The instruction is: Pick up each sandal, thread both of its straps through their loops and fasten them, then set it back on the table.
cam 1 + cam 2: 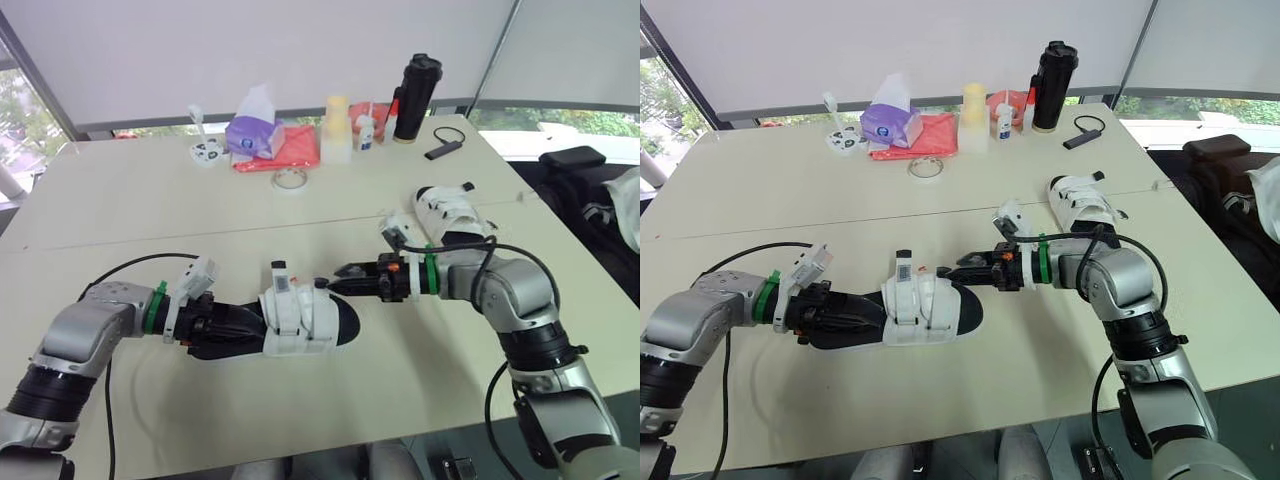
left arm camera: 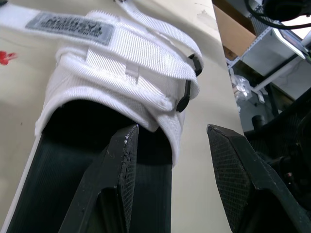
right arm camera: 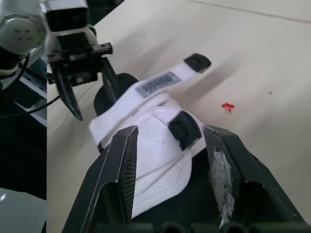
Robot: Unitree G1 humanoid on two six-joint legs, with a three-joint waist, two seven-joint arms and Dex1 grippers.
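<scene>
A black-soled sandal (image 1: 300, 322) with white straps lies on the table (image 1: 140, 210) between my grippers. My left gripper (image 1: 228, 325) is at its heel and open: one finger (image 2: 119, 165) lies over the black footbed, the other (image 2: 233, 165) beside the sole. My right gripper (image 1: 335, 282) is open at the toe end, with its fingers (image 3: 121, 160) on either side of the front strap. A strap with a grey label (image 3: 158, 83) sticks out loose. A second white-strapped sandal (image 1: 450, 215) lies behind my right arm.
At the table's far side stand a purple tissue pack (image 1: 255, 135) on a red cloth (image 1: 300, 150), a tape roll (image 1: 290, 180), a pale bottle (image 1: 336, 130), a black flask (image 1: 417, 95) and a small black cable (image 1: 445, 148). A dark bag (image 1: 572, 157) lies beyond the right edge.
</scene>
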